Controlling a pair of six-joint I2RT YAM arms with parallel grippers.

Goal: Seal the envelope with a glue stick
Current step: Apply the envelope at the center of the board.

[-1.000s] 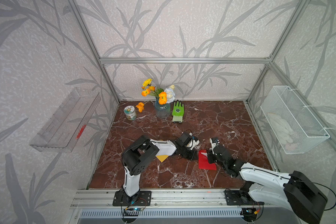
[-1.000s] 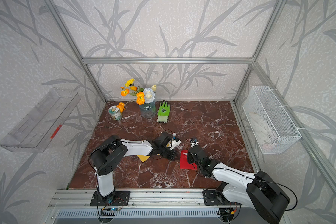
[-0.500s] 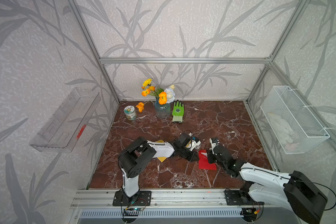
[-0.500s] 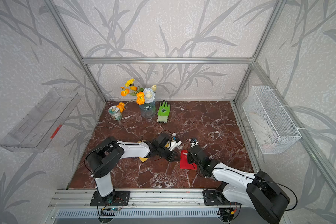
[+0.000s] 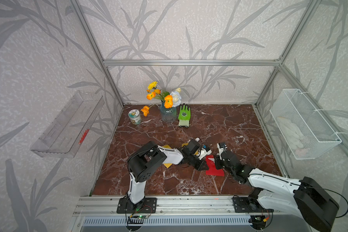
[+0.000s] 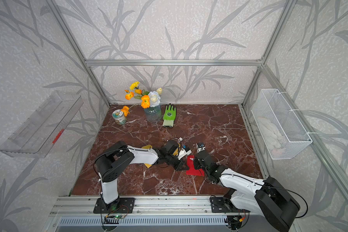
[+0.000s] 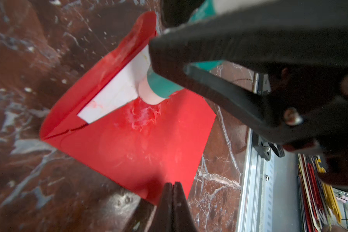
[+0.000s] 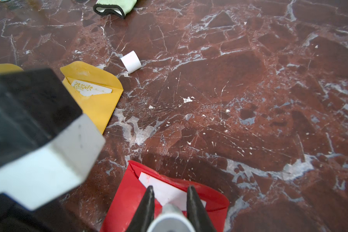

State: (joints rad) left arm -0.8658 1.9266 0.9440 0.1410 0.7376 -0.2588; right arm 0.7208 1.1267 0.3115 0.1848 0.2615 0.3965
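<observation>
Two roles: right gripper (image 8: 170, 188) clamps your glue stick (image 7: 163, 86) onto the red envelope (image 7: 129, 150). Closed left gripper (image 7: 172, 185) pins its edge.

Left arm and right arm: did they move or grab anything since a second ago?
Only the left arm shifted a little, its forearm swinging toward the front, so a corner of the yellow envelope now peeks out behind it. Nothing was grabbed or dropped. The right gripper still holds the glue stick on the red envelope, and the shut left gripper still pins its edge.
</observation>
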